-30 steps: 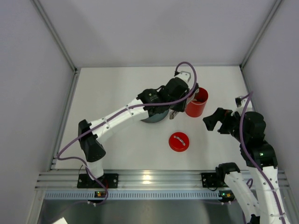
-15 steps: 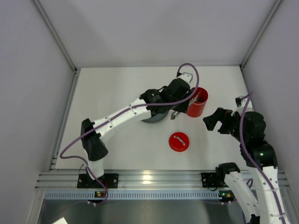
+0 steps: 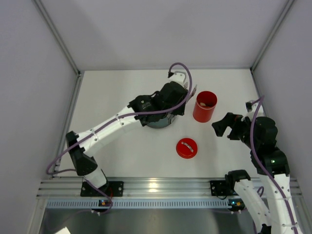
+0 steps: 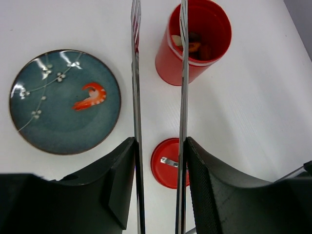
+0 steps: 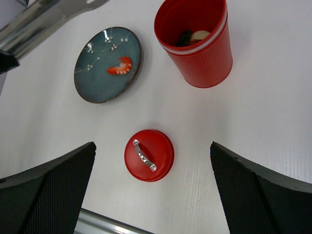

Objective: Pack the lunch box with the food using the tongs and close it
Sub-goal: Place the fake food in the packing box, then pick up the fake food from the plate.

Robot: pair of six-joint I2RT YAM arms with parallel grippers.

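The red lunch box (image 3: 205,106) stands upright and uncovered, with several food pieces (image 4: 192,45) inside. Its red lid (image 3: 186,148) lies flat on the table, silver handle up. An orange-red shrimp-like piece of food (image 4: 91,96) lies on the dark blue plate (image 4: 63,126). My left gripper (image 3: 183,100) hovers between plate and lunch box, part open, holding the tongs (image 4: 136,97). The tongs' two arms stand apart, with nothing between them, and the right arm crosses the lunch box's rim in the left wrist view. My right gripper (image 3: 222,126) stands open and empty to the right of the lid (image 5: 148,155).
The plate (image 3: 158,123) is mostly hidden under my left arm in the top view. White walls close in the table at left, back and right. An aluminium rail (image 3: 156,187) runs along the near edge.
My left gripper has drawn back to the left from over the lunch box, taking the tongs out. The tongs' arms have spread apart. The right arm has not moved.
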